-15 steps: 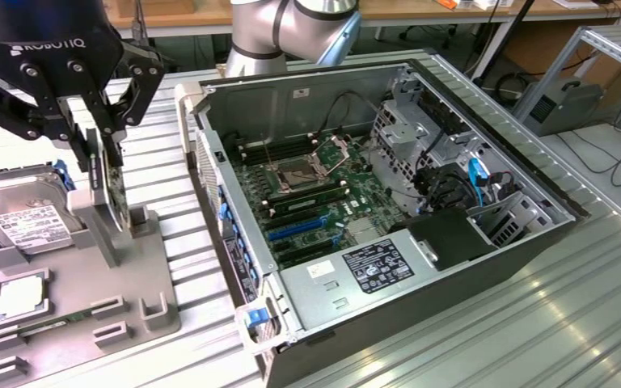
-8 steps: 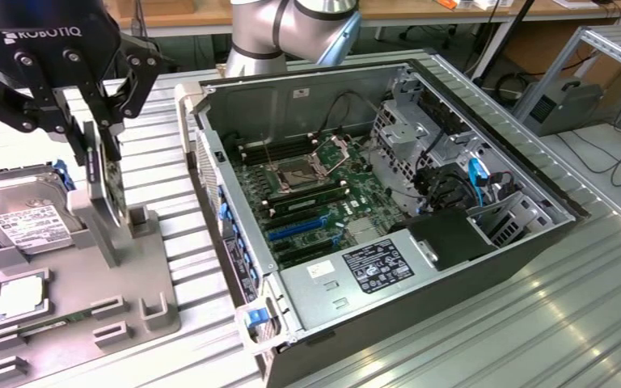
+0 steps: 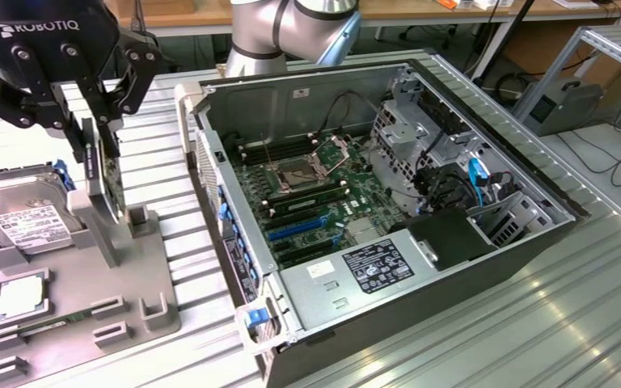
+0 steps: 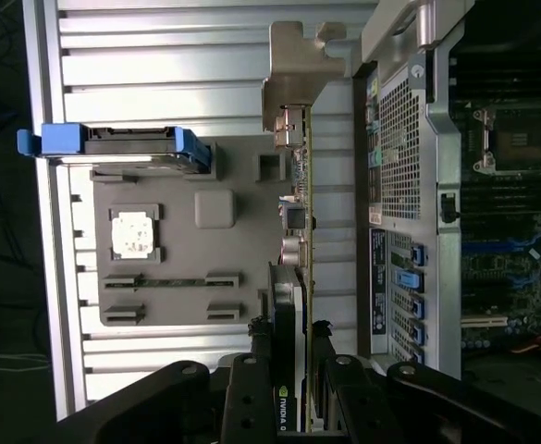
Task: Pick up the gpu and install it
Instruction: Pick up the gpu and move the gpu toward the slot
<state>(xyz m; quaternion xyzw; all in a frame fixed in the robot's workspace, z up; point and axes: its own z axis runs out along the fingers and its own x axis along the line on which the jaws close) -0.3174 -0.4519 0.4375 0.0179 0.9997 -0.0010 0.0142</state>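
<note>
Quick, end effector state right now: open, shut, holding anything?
End effector: closed on the thin black graphics card with a silver metal end bracket, held edge-on over the grey parts tray.

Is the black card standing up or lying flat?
Standing up on its edge: the gpu is upright, held between the jaws, over the grey tray.

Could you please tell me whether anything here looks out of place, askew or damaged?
Nothing stands out. The gpu is upright between the fingers at the grey tray, the hard drive rests in its slot, and the computer case lies open.
</note>
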